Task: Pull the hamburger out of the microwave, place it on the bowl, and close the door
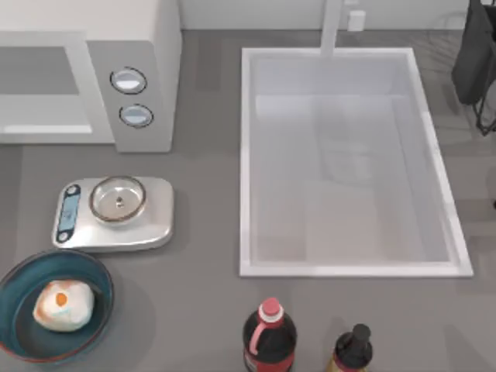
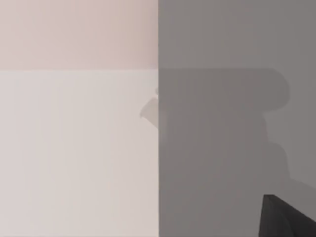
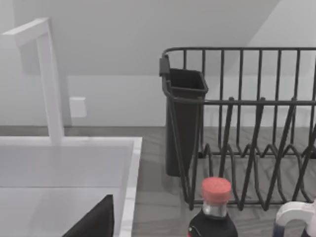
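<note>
Neither claw's fingers can be made out, so whether either is wide or narrow cannot be told; a dark corner of the left arm sits against the grey surface in the left wrist view, and the right wrist view looks over the sink [image 3: 64,168] toward a dish rack [image 3: 256,133]. From above, the hamburger [image 1: 63,304] lies in the bowl [image 1: 15,283] at seven o'clock. The door [image 1: 43,81], out of the top view to the left, is still open. Judged so, the task is not done; next calls for closing the door.
</note>
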